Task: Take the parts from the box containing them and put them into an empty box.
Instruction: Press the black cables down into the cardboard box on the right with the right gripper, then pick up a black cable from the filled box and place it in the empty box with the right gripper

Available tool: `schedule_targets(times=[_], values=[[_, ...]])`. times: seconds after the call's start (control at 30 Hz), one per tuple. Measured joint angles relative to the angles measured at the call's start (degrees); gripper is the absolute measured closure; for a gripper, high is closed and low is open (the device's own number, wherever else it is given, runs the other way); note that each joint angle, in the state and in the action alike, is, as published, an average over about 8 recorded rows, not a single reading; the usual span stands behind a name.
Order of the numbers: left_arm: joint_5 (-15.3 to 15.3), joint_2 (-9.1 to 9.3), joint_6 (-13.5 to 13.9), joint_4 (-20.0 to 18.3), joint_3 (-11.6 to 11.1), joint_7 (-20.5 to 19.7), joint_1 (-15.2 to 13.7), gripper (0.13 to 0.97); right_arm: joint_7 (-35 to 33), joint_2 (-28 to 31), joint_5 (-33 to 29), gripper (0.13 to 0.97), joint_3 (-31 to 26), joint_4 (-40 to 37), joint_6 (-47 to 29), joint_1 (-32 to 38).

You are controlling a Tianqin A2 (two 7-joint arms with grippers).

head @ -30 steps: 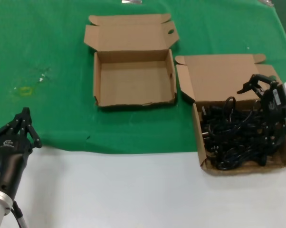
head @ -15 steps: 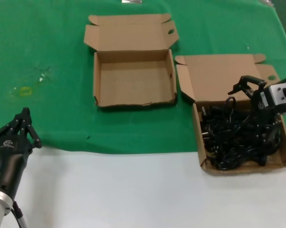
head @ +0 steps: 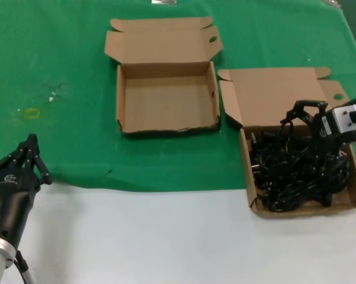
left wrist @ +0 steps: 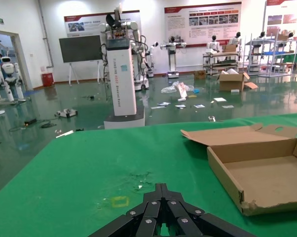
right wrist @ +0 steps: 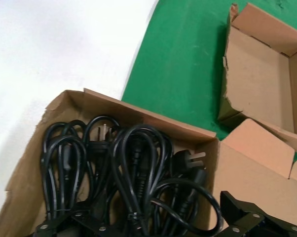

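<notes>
Head view shows the right gripper low over the far side of the box containing them, which sits toward the right edge of the bench. Its fingers are spread wide and grasp nothing; in the right wrist view one finger tip lies among the cords and the other sits beside the lid.

The parts are a heap of black looped cords with plugs, all lying in this box. The empty box, lid folded back, sits on the green mat toward the far middle of the bench, just beside the full one and apart from it.

The step in hand looks like the first pick. To do it well, the gripper should come down astride one bundle only, over the tied middle of a loop and not a plug, so the cord hangs evenly. The loops overlap, so a grab across two bundles could drag neighbours out; a slow lift would show any snag before the box shifts. The far finger should stay off the lid hinge.

The right arm reaches in from the right edge, wrist bent downward over the cords. The left gripper is parked near the left edge at the front of the mat, clenched to a point.
</notes>
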Motion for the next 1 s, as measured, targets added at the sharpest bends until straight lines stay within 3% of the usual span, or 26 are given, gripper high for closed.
schedule_targets(times=[0.23,0.37,0.63,1.0], values=[[0.00,0.00,0.00,0.00,0.00,0.00,0.00,0.953,1.87,1.33,-0.44,0.350,-0.06,2.56,-0.69,-1.27],[0.01,0.00,0.00,0.00,0.00,0.00,0.00,0.953,2.52,1.76,-0.79,0.350,-0.15,3.20,-0.82,-1.66],[0.01,0.00,0.00,0.00,0.00,0.00,0.00,0.953,3.44,2.25,-1.27,0.562,-0.25,4.18,-0.91,-2.47],[0.00,0.00,0.00,0.00,0.00,0.00,0.00,0.953,4.06,2.41,-1.60,0.768,-0.20,4.87,-0.80,-2.92]])
